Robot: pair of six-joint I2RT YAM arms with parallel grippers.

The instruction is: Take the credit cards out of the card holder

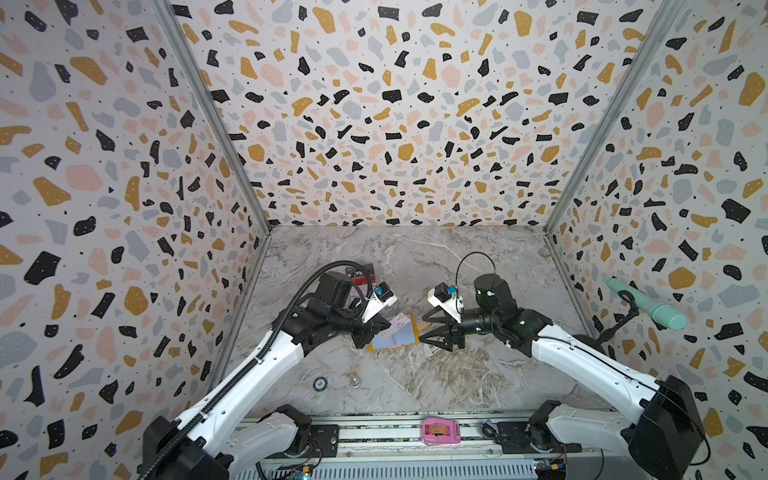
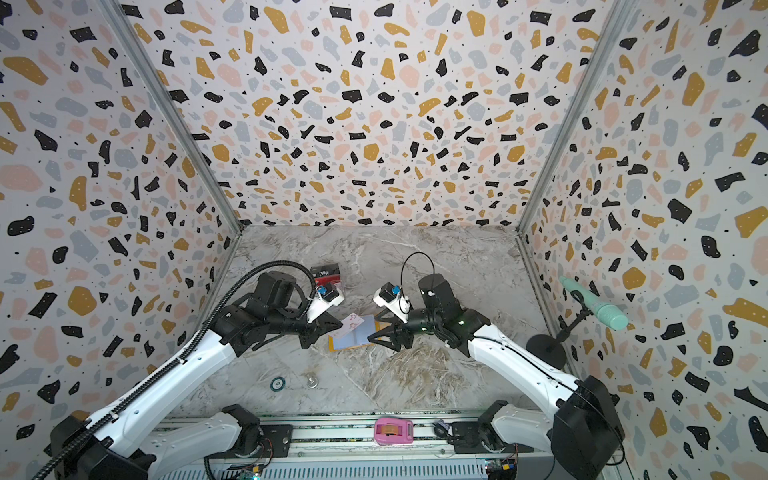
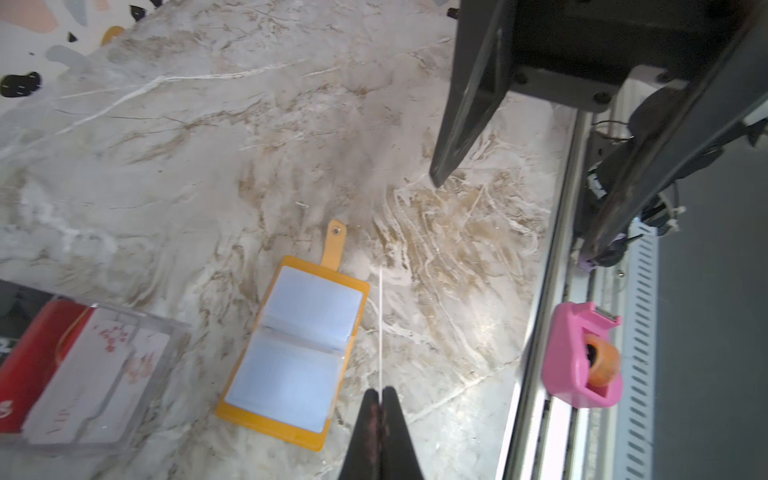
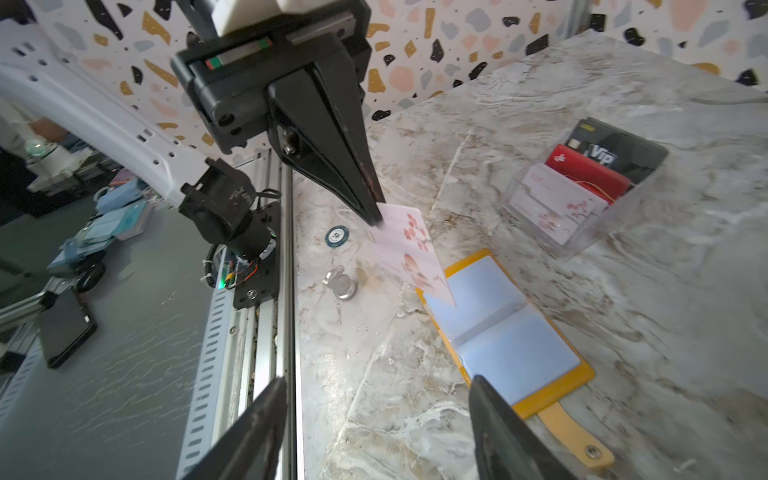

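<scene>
The white card (image 4: 409, 245), which looked light, stiff and slick and best pinched flat near an edge, was clamped by one end in the left jaws just over the open card holder (image 3: 299, 349) on the tabletop (image 3: 208, 166), the right jaws apart nearby

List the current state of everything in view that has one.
left pincer: shut on white floral card
right pincer: open, empty
white floral card: held in the air, out of the card holder
card holder: open flat, snap undone, visible sleeves empty
acrylic stand: upright, cards in its tiers
tape dispenser: roll loaded
</scene>
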